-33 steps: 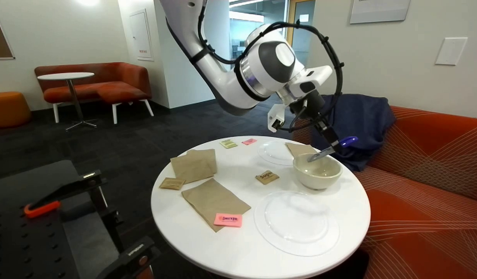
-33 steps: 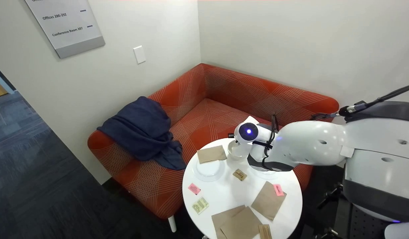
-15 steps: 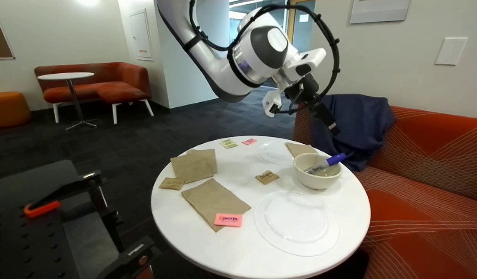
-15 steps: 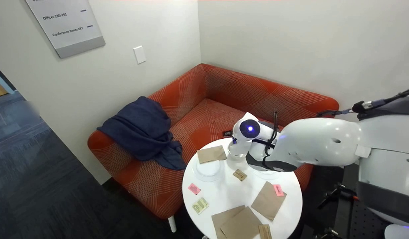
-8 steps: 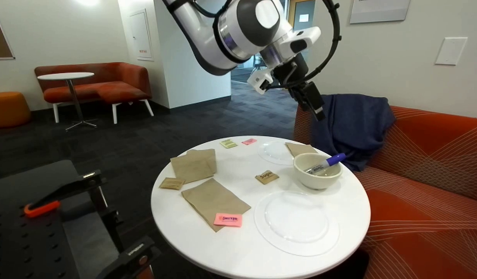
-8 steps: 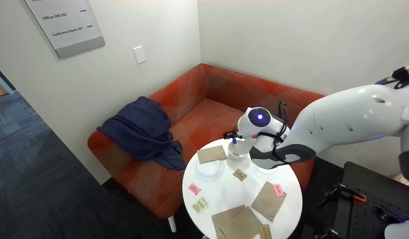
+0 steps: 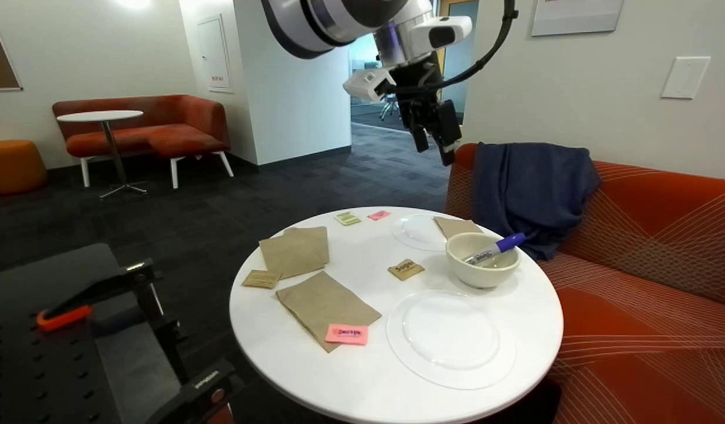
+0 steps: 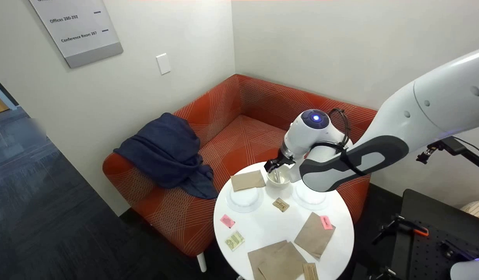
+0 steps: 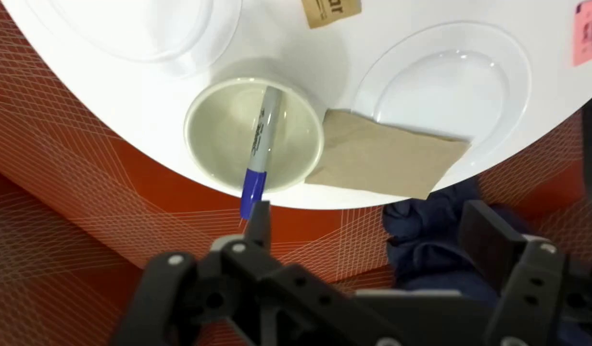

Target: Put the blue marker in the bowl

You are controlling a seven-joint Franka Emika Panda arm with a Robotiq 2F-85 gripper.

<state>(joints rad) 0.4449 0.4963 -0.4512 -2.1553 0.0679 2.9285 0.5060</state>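
Blue marker (image 7: 493,251) leans in bowl (image 7: 477,277)

In an exterior view, I see the gripper (image 7: 434,152) well above both. In an exterior view, the arm (image 8: 402,118) bends over the table (image 8: 266,224). In the wrist view, the jaws stand wide apart, holding nothing.

Office lounge; has sofa (image 8: 241,142); sign (image 8: 78,33) lists conf. rm.

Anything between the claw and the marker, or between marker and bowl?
Nothing visible. The marker already leans in the bowl, blue end over its rim; open space separates both from the raised, open claw.
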